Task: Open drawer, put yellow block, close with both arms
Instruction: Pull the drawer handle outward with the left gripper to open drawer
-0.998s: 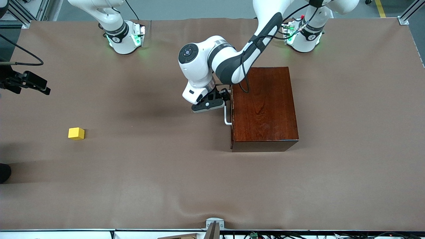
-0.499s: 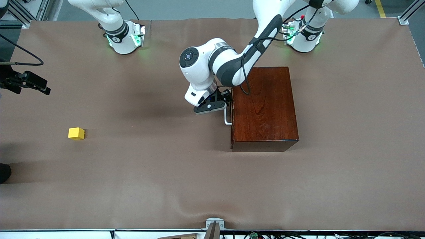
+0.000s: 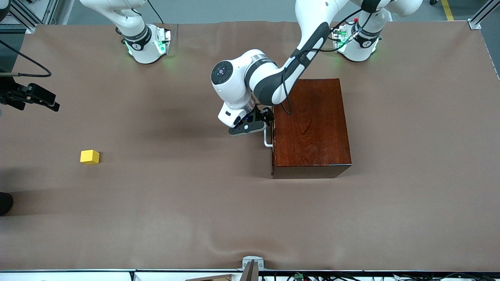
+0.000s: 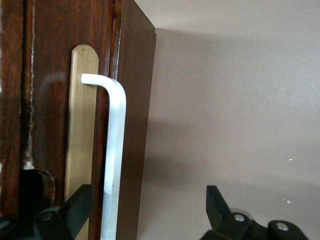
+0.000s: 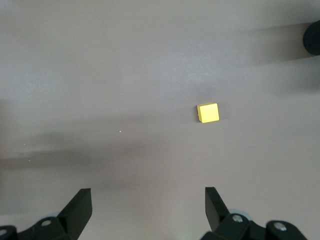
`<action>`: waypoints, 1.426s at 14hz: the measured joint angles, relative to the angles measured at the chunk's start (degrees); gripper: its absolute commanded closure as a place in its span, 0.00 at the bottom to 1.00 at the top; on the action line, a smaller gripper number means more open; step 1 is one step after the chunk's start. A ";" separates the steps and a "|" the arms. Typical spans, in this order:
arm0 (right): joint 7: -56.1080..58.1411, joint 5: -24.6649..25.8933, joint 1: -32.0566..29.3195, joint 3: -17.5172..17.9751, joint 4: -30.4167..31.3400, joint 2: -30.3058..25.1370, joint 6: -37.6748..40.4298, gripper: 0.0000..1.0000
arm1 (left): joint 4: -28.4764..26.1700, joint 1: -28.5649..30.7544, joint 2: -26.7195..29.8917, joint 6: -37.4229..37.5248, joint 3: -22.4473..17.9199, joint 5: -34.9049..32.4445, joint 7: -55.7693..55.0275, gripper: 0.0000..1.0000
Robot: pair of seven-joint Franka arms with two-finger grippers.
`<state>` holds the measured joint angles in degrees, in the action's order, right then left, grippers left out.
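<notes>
While drawer (image 3: pixel 273 136) shut, left gripper (image 4: pixel 145 210) straddles handle (image 4: pixel 114 160)

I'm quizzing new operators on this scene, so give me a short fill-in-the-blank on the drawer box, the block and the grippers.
1. The left gripper, fingers open, is at the white U-shaped bar ____ of the glossy reddish-brown wooden box.
2. The box's drawer is ____.
3. The small bright yellow cube rests on the brown ____.
4. The right gripper, high over the cube, has its fingers ____.

Missing words: handle; closed; table; open

Yellow block (image 5: pixel 208 112) on bare brown tabletop (image 5: pixel 125 75), under the right hand (image 5: pixel 147 212), fingers wide apart.
</notes>
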<state>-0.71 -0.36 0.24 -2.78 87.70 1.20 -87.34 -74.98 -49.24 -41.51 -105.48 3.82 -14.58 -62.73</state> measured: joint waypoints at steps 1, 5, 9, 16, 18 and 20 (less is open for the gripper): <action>0.00 0.00 0.00 0.00 0.00 0.00 0.00 0.00 | 0.00 -0.01 -0.06 -0.07 0.01 0.00 0.00 0.00; 0.00 0.00 0.00 0.00 0.00 0.00 0.01 0.00 | 0.00 0.02 -0.69 -1.11 -0.01 0.00 0.00 0.00; 0.00 0.00 0.00 0.00 0.00 0.00 0.02 0.00 | 0.00 0.03 -0.83 -2.02 -0.05 0.00 0.00 0.00; 0.00 0.00 0.00 0.00 0.00 0.00 0.08 0.00 | -0.01 -0.04 -0.89 -2.57 -0.06 0.00 0.00 0.00; 0.00 0.00 0.00 0.00 0.00 0.00 0.08 0.00 | -0.01 -0.08 -0.89 -2.87 -0.06 0.00 -0.32 0.00; 0.00 0.00 0.00 0.00 0.00 0.01 0.08 0.00 | -0.04 -0.12 -0.89 -3.69 -0.03 0.00 -1.72 0.00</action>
<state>-0.71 -0.36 0.24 -2.78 87.70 1.21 -87.26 -75.02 -49.35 -42.40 -109.17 3.79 -14.59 -64.46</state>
